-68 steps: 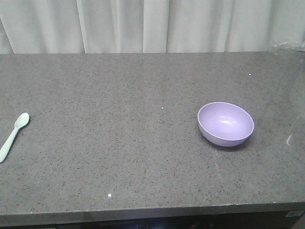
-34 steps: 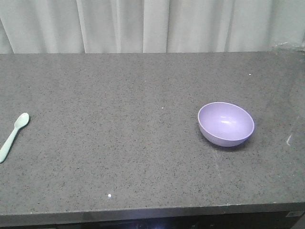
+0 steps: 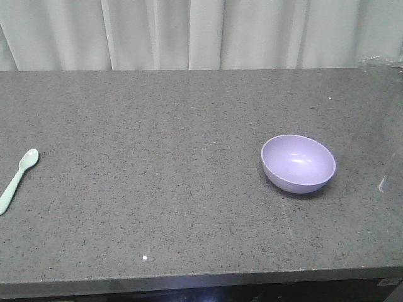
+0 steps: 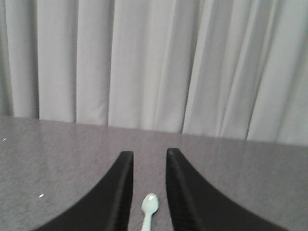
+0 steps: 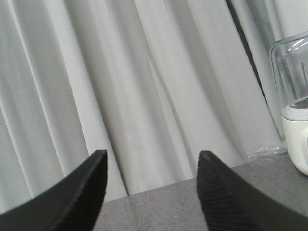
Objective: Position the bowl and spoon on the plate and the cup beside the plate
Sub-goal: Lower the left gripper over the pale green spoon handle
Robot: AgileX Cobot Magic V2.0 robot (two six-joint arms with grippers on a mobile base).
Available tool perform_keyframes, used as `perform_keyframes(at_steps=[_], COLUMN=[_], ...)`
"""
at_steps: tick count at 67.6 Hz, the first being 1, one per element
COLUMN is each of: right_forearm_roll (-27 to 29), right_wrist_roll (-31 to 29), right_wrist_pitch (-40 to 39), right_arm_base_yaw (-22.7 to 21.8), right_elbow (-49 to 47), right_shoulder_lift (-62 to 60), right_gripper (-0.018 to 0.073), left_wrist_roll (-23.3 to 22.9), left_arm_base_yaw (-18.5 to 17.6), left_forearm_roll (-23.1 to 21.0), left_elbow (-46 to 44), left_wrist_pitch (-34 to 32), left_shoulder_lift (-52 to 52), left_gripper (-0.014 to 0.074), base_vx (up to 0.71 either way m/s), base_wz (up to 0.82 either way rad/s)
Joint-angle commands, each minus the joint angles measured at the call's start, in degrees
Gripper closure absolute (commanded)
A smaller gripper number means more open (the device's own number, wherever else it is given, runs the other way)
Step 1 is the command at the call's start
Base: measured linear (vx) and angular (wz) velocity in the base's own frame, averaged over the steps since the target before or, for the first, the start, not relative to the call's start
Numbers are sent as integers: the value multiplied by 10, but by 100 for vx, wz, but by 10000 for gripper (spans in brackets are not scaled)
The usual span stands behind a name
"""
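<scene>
A lavender bowl (image 3: 298, 163) stands upright on the grey counter, right of centre. The mint-green spoon (image 3: 17, 177) lies flat at the counter's far left, its head pointing away. In the left wrist view the spoon (image 4: 149, 208) shows on the counter below and between the fingers of my left gripper (image 4: 149, 153), which is open and holds nothing. My right gripper (image 5: 151, 153) is wide open with only curtain and counter between its fingers. The plate and the cup are out of view. Neither gripper shows in the front view.
A clear-topped white container (image 5: 293, 101) stands at the right end of the counter, near the curtain. The counter's front edge (image 3: 189, 280) runs along the bottom of the front view. A pale curtain hangs behind the counter.
</scene>
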Motion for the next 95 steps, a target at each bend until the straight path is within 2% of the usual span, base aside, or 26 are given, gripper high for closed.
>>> perform_keyframes(at_steps=[1, 10, 21, 32, 41, 53, 75, 85, 95], right_forearm_roll=[-5, -17, -60, -83, -81, -81, -81, -81, -81], right_wrist_roll=[-3, -5, -6, -11, -23, -33, -35, -35, -35], right_wrist_pitch=[-61, -41, 51, 106, 133, 149, 160, 168, 169], right_arm_base_yaw=[-3, -3, -3, -3, -3, -3, -3, -3, -3], right_elbow=[-18, -29, -85, -104, -104, -104, -104, -104, -104], right_shoulder_lift=[27, 60, 105, 135, 145, 145, 145, 145, 145], right_gripper=[16, 3, 3, 3, 3, 3, 3, 3, 3], left_wrist_roll=[62, 97, 127, 131, 161, 168, 168, 173, 182], left_arm_base_yaw=[-1, -1, -1, -1, -1, -1, 1, 1, 4], left_forearm_roll=[5, 1, -7, -11, -34, -35, -39, -63, -65], left_elbow=[-94, -201, -320, -409, -457, -481, -480, -480, -480], left_wrist_pitch=[46, 125, 209, 278, 320, 365, 364, 364, 364], left_shoulder_lift=[85, 197, 337, 468, 561, 649, 732, 769, 805], left_gripper=[335, 295, 295, 295, 295, 295, 295, 295, 295], base_vx=[0, 0, 0, 0, 0, 0, 0, 0, 0], base_wz=[0, 0, 0, 0, 0, 0, 0, 0, 0])
